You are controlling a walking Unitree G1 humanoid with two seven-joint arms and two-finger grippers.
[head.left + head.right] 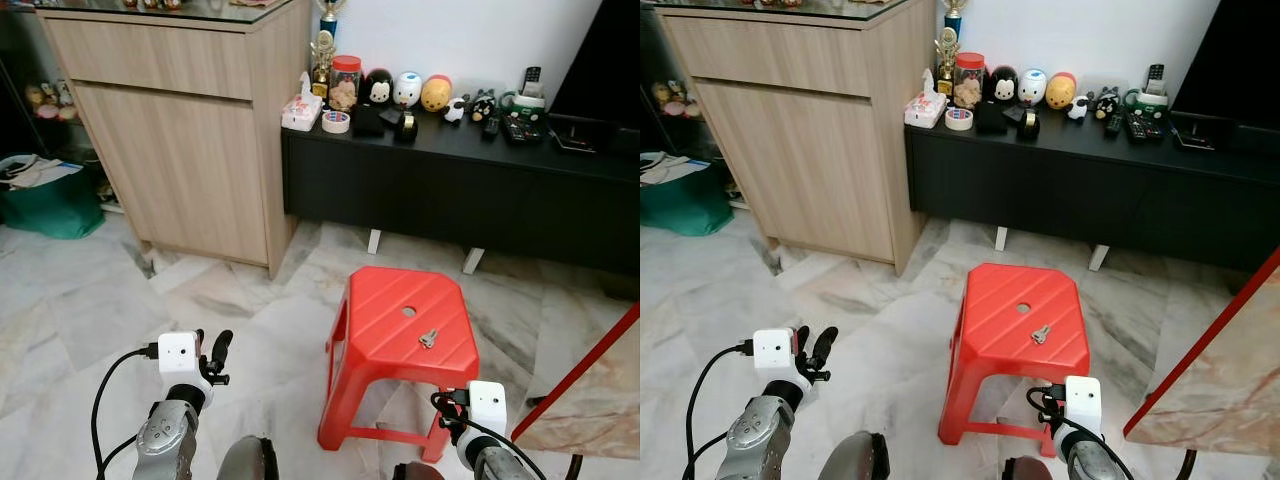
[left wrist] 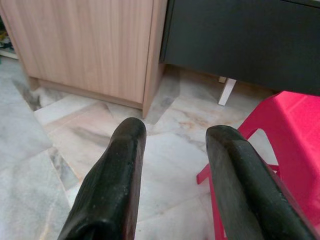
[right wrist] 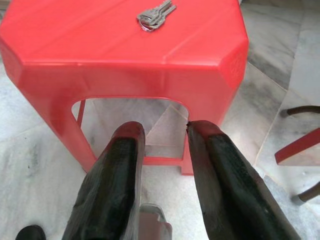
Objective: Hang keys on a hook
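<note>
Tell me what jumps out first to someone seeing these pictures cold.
The bright red plastic stool on the pale marble floor draws the eye at once, with a small bunch of keys lying on its seat near the round hole. Behind it, a row of figurines and a jar stand on the long black cabinet, beside a tall wooden cupboard. The left gripper and right gripper hang low, open, either side of the stool.
</note>
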